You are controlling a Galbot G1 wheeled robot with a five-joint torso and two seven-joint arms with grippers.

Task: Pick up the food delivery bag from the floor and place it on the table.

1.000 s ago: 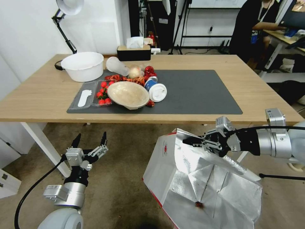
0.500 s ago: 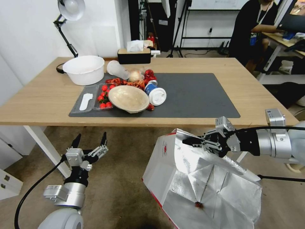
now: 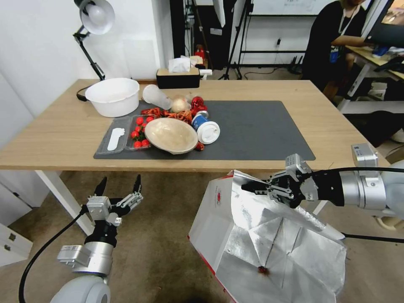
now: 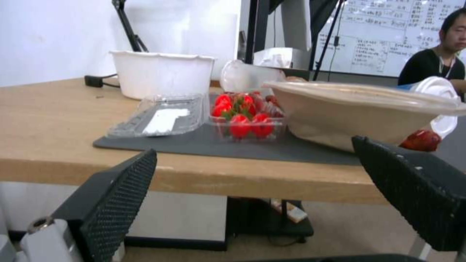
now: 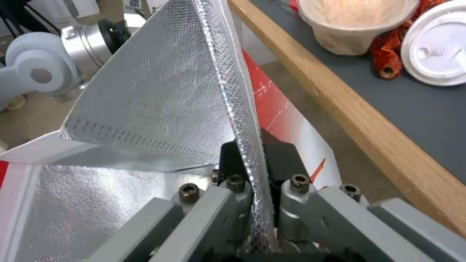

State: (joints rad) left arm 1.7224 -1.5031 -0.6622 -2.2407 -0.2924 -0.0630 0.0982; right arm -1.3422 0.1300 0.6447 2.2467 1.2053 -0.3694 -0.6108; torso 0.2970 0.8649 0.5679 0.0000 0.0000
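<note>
Carpeted office floor, wood table (image 3: 54,139) ahead with a dark grey mat (image 3: 261,130) on it. Right gripper (image 3: 256,188) is pinched on the foil-lined rim of the delivery bag (image 3: 219,219); the right wrist view shows the rim sandwiched between both pads. Bag hangs tilted, mouth open toward us, top edge below the table's near edge and just in front of it. Looks off the floor, though its bottom is out of view. So: grasp done; raise, carry over and set-down left.

Room: right half of the mat is bare, good landing spot. Left half is crowded: beige bowl (image 3: 170,135), lidded cup (image 3: 207,129), cherry tomato box (image 3: 139,132), white tub (image 3: 112,96). Bag must clear the table lip first; little gap there, I'd say.

Left gripper (image 3: 119,188) idles low near the table leg, fingers spread, holding nothing.
</note>
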